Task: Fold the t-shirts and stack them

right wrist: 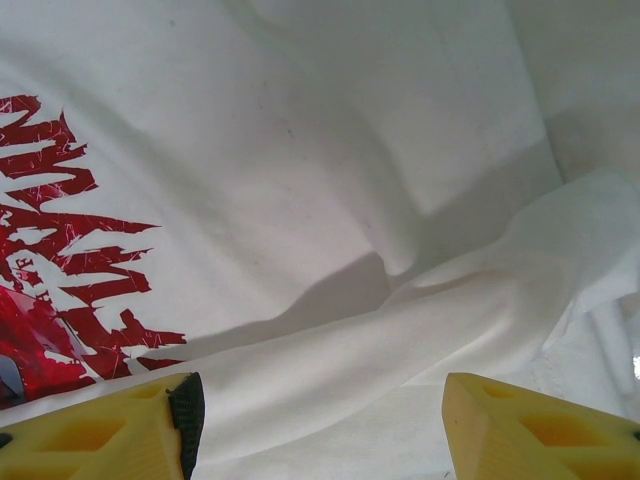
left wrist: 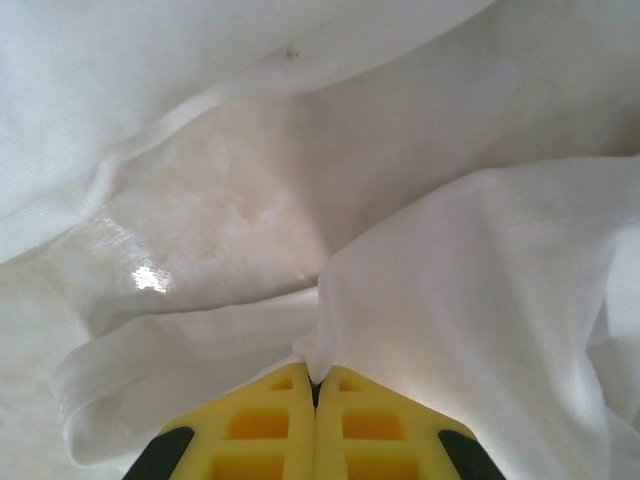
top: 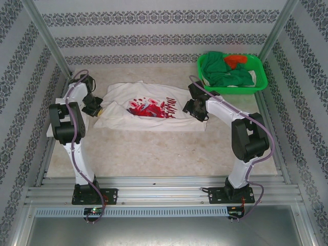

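A white graphic t-shirt lies rumpled across the middle of the pale table, chest up, its red-and-black splash print showing between two robot arms, with its folding apparently just beginning. The left gripper sits at the shirt's left edge; seen from its wrist, the yellow fingers are pressed together with a small pinch of white cloth caught at their tips, where a hemmed edge runs off to the left. The right gripper is at the shirt's right edge, and its wrist view shows the fingers standing well apart on either side of a raised ridge of fabric, gripping nothing. No crease has been made in this shirt, though a folded white cloth lies at the far left, so by the look of things the whole job remains for this one: flatten the garment, fold it, then stack it. At the far right a green plastic basket holds bunched green cloth and something orange; whether these are more shirts cannot be told. The cotton reads as thin and soft, sagging into loose rolls and shadowed hollows, and faintly translucent over the table near the left gripper. The print is jagged and cracked-looking beside the right gripper.
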Controlling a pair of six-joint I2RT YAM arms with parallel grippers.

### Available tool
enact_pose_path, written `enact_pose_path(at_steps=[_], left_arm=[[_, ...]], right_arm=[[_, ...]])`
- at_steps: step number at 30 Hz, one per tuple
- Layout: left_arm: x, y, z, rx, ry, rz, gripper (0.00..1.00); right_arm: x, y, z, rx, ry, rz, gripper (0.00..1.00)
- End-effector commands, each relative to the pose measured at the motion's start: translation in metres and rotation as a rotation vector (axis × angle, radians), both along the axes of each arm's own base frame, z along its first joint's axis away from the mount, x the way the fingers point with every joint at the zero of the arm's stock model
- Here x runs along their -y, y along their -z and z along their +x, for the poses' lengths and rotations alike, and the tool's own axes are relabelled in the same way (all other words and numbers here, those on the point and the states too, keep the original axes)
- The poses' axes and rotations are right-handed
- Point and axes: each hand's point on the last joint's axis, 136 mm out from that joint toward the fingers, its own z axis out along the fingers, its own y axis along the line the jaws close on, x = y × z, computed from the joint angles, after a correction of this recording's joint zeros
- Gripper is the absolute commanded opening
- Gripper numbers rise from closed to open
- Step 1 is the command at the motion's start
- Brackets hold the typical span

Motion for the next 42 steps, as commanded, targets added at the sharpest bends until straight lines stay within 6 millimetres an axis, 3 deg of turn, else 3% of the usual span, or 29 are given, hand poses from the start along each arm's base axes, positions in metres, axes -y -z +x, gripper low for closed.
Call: enact_pose_path(at_steps=[1, 6, 15, 28, 32, 39, 42], left_arm=[[0.002, -0.036, -0.004, 0.031, 0.043, 0.055, 0.0], [0.03, -0.047, 0.006, 0.069, 0.093, 0.039, 0.0], [0.088, -0.055, 0.051, 0.129, 0.168, -0.042, 0.0], [0.15, -0.063, 0.115, 0.239, 0.093, -0.27, 0.0], [0.169, -0.068, 0.124, 0.267, 0.072, -0.341, 0.0], [0.208, -0.076, 0.119, 0.265, 0.104, -0.424, 0.0], [0.225, -0.081, 0.123, 0.291, 0.129, -0.46, 0.08]], right_arm=[[0.007, -0.01, 0.002, 0.028, 0.031, -0.001, 0.65], [0.005, -0.009, 0.004, 0.029, 0.031, 0.006, 0.65], [0.001, -0.011, 0.004, 0.034, 0.024, 0.006, 0.65], [0.003, -0.011, 0.001, 0.036, 0.026, 0.002, 0.65], [0.004, -0.011, 0.002, 0.038, 0.027, 0.002, 0.65], [0.0, -0.01, 0.007, 0.04, 0.021, 0.011, 0.65], [-0.004, -0.01, 0.01, 0.041, 0.01, 0.017, 0.65]])
